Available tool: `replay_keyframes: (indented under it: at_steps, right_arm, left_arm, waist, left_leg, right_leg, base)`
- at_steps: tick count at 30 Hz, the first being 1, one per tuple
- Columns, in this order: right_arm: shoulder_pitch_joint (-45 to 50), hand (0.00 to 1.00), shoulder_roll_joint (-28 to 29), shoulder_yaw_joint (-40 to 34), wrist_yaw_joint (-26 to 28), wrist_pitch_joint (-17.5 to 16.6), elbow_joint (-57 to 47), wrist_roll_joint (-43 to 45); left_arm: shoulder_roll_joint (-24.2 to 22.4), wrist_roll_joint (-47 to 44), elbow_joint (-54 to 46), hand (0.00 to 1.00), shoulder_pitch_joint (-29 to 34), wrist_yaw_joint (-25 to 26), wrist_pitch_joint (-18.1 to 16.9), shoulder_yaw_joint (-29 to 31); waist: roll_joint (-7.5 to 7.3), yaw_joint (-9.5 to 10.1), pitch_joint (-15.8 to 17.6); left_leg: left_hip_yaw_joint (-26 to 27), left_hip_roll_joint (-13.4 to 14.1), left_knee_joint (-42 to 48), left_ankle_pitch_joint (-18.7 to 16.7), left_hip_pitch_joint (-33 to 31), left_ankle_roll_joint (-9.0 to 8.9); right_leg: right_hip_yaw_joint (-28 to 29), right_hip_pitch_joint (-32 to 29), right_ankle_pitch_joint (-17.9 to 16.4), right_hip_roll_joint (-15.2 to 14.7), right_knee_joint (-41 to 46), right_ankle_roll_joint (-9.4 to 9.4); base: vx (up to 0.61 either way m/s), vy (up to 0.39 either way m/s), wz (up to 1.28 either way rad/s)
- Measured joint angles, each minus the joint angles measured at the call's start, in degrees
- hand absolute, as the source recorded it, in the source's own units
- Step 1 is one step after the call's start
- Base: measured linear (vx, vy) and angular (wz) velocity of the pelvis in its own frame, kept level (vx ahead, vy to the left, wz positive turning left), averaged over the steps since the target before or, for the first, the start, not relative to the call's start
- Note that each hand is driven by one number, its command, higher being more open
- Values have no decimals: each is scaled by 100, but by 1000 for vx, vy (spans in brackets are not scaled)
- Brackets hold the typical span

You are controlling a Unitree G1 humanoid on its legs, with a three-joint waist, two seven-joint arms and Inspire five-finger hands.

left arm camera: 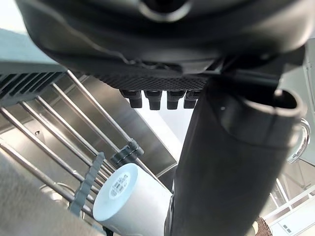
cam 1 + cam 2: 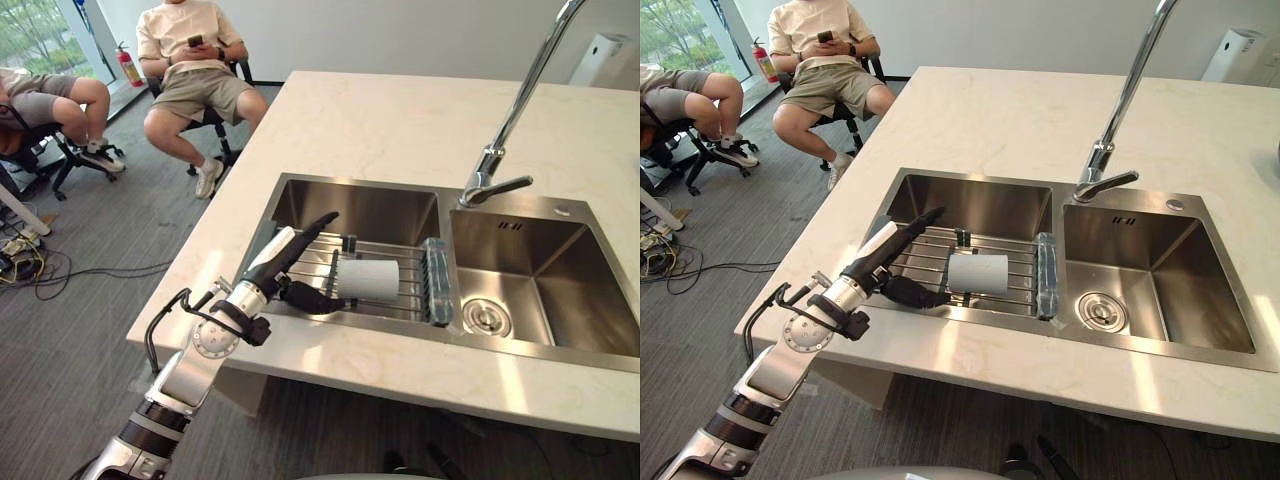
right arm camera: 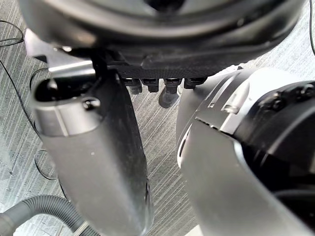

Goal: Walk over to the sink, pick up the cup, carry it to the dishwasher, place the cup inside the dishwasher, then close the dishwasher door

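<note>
Left eye view: a pale, marble-patterned counter (image 2: 400, 120) runs from the lower left of the frame to the upper right, with a double steel sink (image 2: 590, 290) set into it at centre. A tall curved faucet (image 2: 520, 100) rises at upper right. A wire rack (image 2: 410, 262) spans the left basin, and the white cup (image 2: 368, 279) lies on its side on it, near frame centre. The left hand (image 2: 285, 262) enters from the lower left, released, with its fingers straight over the rack and its thumb just beside the cup's near end. Grey carpet (image 2: 110, 230) fills the left side. At upper left two people (image 2: 195, 60) sit on office chairs, with a red fire extinguisher (image 2: 128, 65) between them. The right hand (image 3: 93, 147) hangs relaxed above the carpet.
</note>
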Motion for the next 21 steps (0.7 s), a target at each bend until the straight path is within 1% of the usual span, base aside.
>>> replay_keyframes:
  at_steps: [6, 12, 14, 21]
  right_arm:
    - [-7, 100, -11, -25, 112, -3, -1, 15]
    - [10, 100, -10, -56, 128, -2, -29, 10]
    - [18, 100, -8, -56, 151, -2, -44, 1]
    - [85, 100, 32, -57, 163, -15, -48, 4]
  left_arm:
    - [2, 2, 5, 100, -12, -2, -49, -18]
    - [-8, -112, 144, 100, -50, -103, -35, -338]
    - [-14, -112, 240, 100, -51, -153, 72, -409]
    - [-19, -221, 431, 100, -286, -139, 214, -451]
  waist:
    - [8, -81, 5]
    - [51, -170, 30]
    - [64, -253, 38]
    - [120, -310, 70]
  left_leg:
    - [163, -3, 3, -9, 21, -9]
    - [348, 42, 56, -26, 29, -35]
    - [399, 69, 59, -32, 41, -49]
    - [497, 106, 28, -45, 54, -82]
  right_leg:
    - [138, -15, 114, 9, -98, -10]
    - [319, -65, 210, 72, -135, -49]
    - [367, -79, 217, 108, -138, -57]
    - [443, -144, 230, 158, -135, -62]
  base:
    - [-52, -12, -13]
    - [-96, -41, -16]
    - [-54, -42, -15]
    - [-11, -19, -7]
